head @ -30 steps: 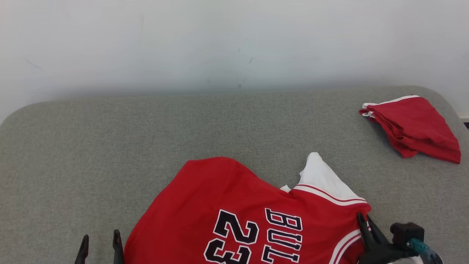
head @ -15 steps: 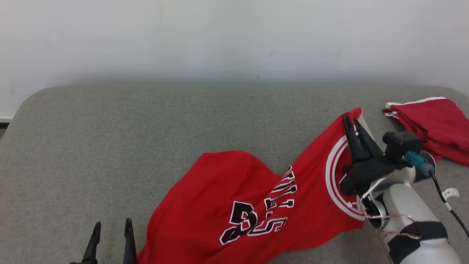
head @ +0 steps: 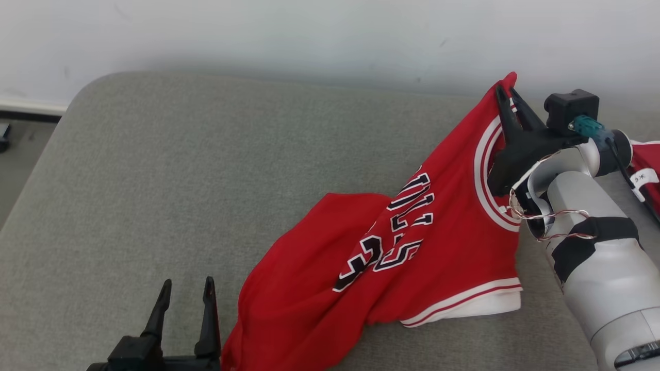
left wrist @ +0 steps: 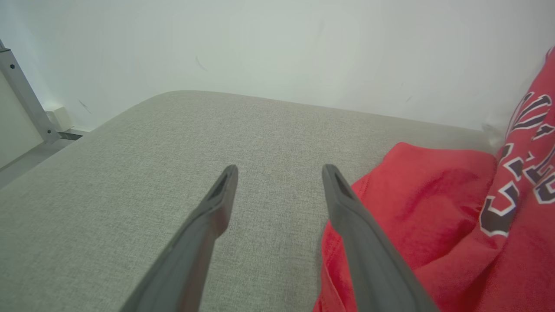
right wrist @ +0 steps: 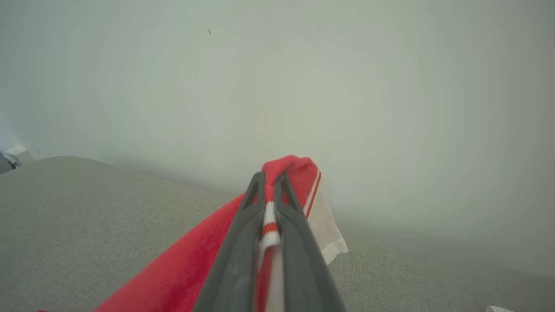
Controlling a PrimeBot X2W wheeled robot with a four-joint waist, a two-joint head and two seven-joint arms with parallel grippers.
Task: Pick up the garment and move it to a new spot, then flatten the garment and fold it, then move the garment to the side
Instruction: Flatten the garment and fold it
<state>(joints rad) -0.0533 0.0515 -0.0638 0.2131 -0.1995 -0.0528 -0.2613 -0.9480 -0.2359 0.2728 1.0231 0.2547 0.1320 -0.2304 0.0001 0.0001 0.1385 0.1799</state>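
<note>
The right gripper (head: 506, 91), clamped on the white-trimmed shoulder of a red basketball jersey (head: 438, 226), holds that corner aloft. The rest trails down from its fingertips onto the grey upholstered surface (head: 206, 154), ending just beside the left gripper (head: 187, 282), whose jaws stand wide and empty. The pinch takes only a narrow strip of trim, so drag from cloth lying on the rough upholstery could, I judge, pull it free. The black-and-white chest lettering and numerals are buckled by folds and only partly readable. A small white tag (head: 643, 179) by the right wrist is too tiny to read.
</note>
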